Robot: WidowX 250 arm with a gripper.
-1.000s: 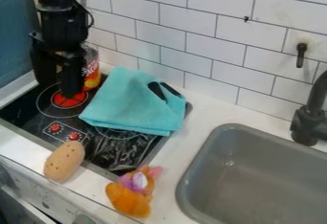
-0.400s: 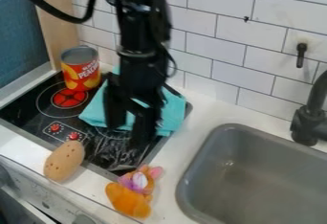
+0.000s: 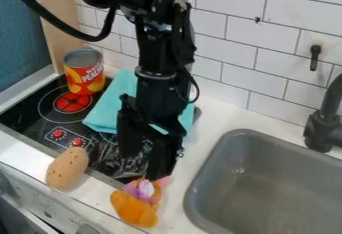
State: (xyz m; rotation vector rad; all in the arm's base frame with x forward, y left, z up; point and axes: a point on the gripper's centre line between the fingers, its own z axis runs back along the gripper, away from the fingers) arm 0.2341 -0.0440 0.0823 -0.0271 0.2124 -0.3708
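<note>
Fingers apart, the black gripper (image 3: 145,165) hangs over the stove's front right part, just behind the orange plush toy (image 3: 135,208). One finger is close to the toy's pink and purple head; whether they touch I cannot tell. Nothing shows between the fingers. Behind the gripper a turquoise cloth (image 3: 109,109) lies on the stove, partly hidden by the arm. The tan potato-like toy (image 3: 67,168) with dark dots rests at the stove's front edge, left of the plush.
A red and yellow can (image 3: 85,73) stands at the stove's back left. The grey sink (image 3: 267,188) with its black faucet (image 3: 323,128) is on the right. A tiled wall runs behind the counter (image 3: 212,109).
From the back left by the can, the arm has swung right across the cloth, then moved forward and down toward the plush toy. The can has come into full sight.
</note>
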